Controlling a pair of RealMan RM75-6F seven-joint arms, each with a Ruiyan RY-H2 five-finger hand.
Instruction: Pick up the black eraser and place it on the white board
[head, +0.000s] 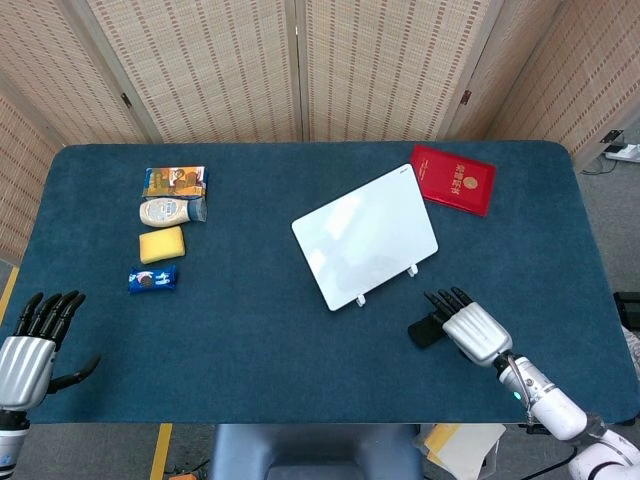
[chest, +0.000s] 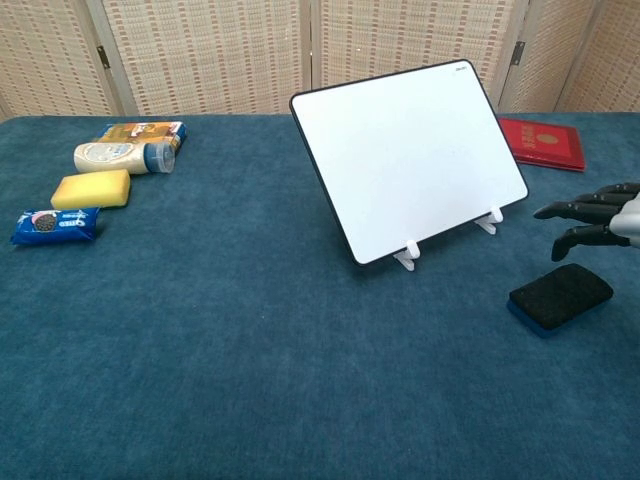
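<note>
The black eraser (chest: 560, 296) lies flat on the blue table, in front of and to the right of the white board (chest: 410, 155), which leans on small white feet. In the head view only the eraser's (head: 423, 331) left part shows, because my right hand (head: 472, 331) hovers over it with fingers spread and nothing in them. The chest view shows that hand (chest: 600, 220) above the eraser, apart from it. My left hand (head: 28, 352) hangs open at the table's near left edge, far from both.
A red booklet (head: 454, 179) lies behind the board at the right. At the left, in a column, are a snack box (head: 174, 181), a bottle on its side (head: 170, 210), a yellow sponge (head: 161, 244) and a blue cookie pack (head: 152, 279).
</note>
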